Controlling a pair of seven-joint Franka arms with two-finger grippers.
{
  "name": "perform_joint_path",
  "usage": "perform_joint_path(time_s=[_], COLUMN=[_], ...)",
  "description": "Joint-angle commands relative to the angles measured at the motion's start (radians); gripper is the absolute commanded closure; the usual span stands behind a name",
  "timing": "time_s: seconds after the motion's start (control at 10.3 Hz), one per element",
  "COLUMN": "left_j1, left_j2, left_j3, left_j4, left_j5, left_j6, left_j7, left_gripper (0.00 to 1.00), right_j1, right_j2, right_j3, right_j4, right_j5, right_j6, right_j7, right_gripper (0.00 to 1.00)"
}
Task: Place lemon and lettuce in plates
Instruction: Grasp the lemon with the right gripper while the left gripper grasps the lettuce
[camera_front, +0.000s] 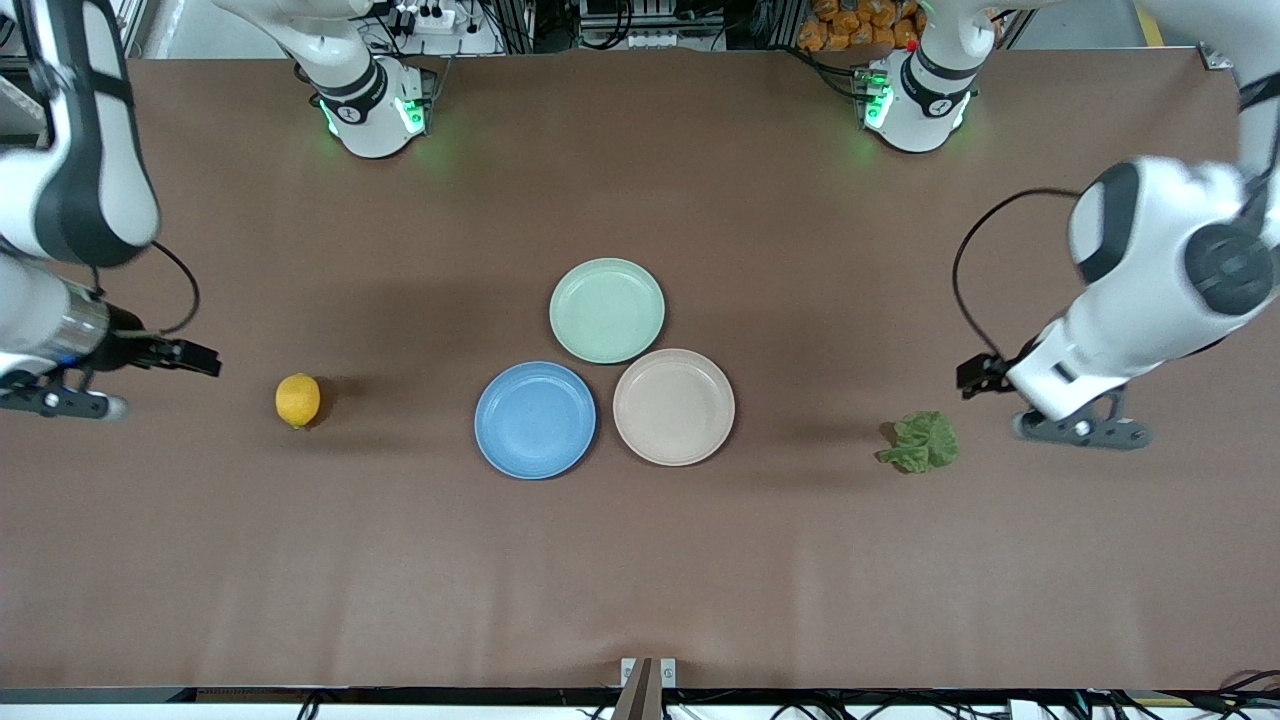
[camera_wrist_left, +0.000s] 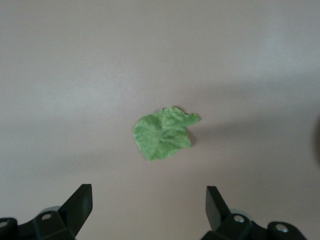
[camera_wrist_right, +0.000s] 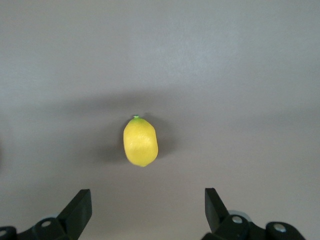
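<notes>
White arms, black joints, black cables.

Robotics lab, bench-mounted arm bases (camera_front: 375, 105), cables, aluminium framing

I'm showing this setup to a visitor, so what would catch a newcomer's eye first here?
Three plates close together in a cluster at mid-table: the blue plate and the beige-pink plate side by side, the pale green plate farther from the camera. The lemon lies toward the right arm's end, the lettuce toward the left arm's, each with an open gripper, right gripper and left gripper, above it.
</notes>
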Motion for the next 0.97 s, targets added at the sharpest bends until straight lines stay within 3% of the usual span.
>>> perform_joint_path(time_s=[0.0,0.39,0.78,0.88], left_j1=[0.006,0.009,0.006,0.009], left_j2=[0.078,0.210,0.266,0.270], left_j3=[0.000,0.005,0.006,0.008], left_j4=[-0.076,-0.154,-0.163,-0.163], left_j5=[0.031,0.031,0.030,0.030], left_j6=[0.166,0.419,0.472,0.474], left_j7=[0.015,0.014,0.000,0.000], left_gripper=[0.00,0.00,0.00,0.13], right_j1=[0.001,0.004,0.018,0.015], right_j2=[0.083,0.211,0.274,0.280], right_j3=[0.009,0.016,0.021,0.024], right_j4=[0.007,-0.068,-0.074,-0.078], right_j5=[-0.005,-0.003,-0.002,-0.002], right_j6=[0.068,0.255,0.299,0.297], right_j7=[0.001,0.003,0.003,0.001], right_gripper=[0.00,0.00,0.00,0.00])
